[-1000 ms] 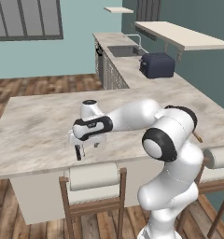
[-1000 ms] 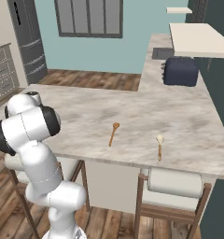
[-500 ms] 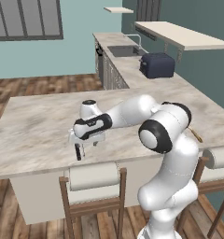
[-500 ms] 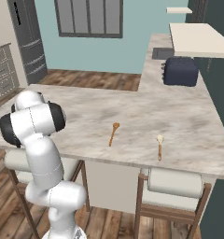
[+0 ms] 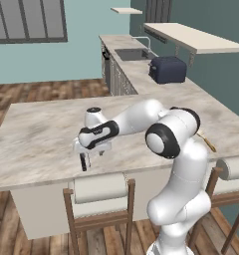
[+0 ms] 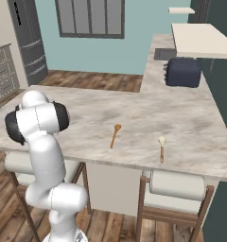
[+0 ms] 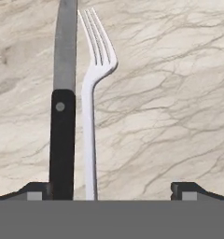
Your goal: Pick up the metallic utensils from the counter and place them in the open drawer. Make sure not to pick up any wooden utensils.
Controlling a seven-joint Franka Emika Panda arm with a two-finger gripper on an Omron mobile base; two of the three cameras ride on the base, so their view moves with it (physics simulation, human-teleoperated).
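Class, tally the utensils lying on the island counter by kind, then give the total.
Knife, black handle: 1
Fork, silvery: 1
Wooden spoon: 1
Pastry brush: 1
Total: 4

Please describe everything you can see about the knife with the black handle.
The knife lies flat on the pale marbled counter. It has a plain grey metallic blade and a black handle with one small grey rivet near the blade. A pale silvery fork lies close beside it, parallel, apparently not touching. The handle end sits by one fingertip of the open gripper; nothing grips it.
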